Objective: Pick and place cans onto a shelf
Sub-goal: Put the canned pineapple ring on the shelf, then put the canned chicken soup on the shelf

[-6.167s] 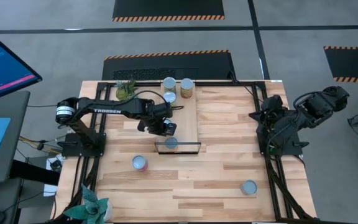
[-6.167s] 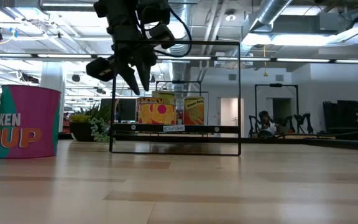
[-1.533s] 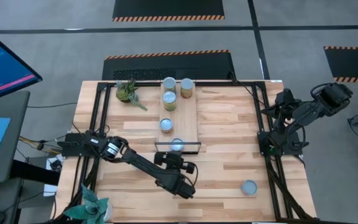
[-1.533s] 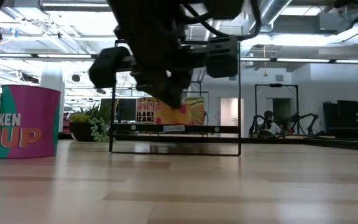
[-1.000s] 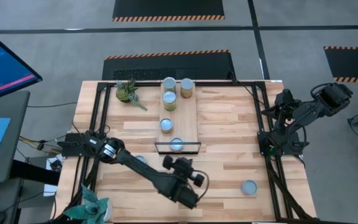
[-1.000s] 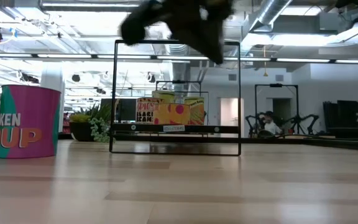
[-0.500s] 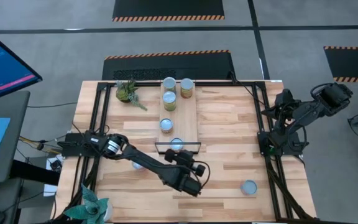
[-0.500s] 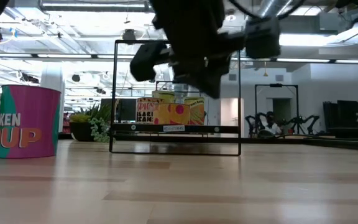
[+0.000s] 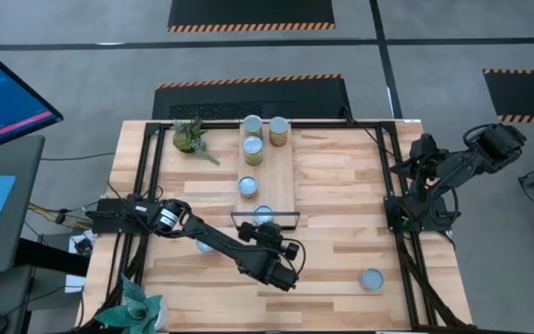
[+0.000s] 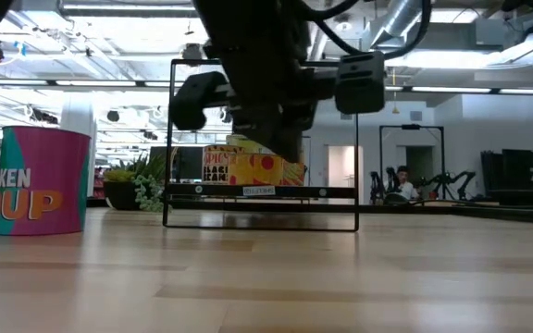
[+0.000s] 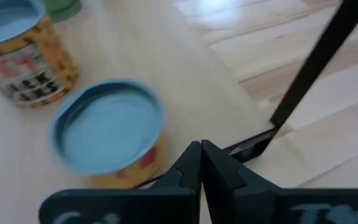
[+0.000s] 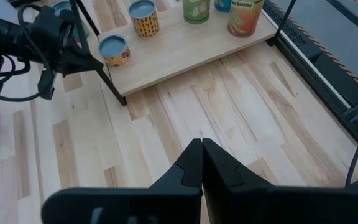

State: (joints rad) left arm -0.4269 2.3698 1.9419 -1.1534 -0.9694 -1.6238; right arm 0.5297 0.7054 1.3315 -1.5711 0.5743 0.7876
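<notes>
Black shelf frame (image 9: 265, 221) stands beside the left end effector (image 9: 286, 278), closed and empty.

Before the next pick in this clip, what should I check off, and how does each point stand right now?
1. Left tool empty: ok, nothing between its fingers.
2. Left tool open for a grab: not ok, shut.
3. Can waiting for pickup: ok, free can stands alone on the table.
4. End can upright on the shelf: ok.
5. Room on the shelf: ok, bare board beside the row.
6. Right tool out of the way: ok, shut, parked at the right edge.
</notes>
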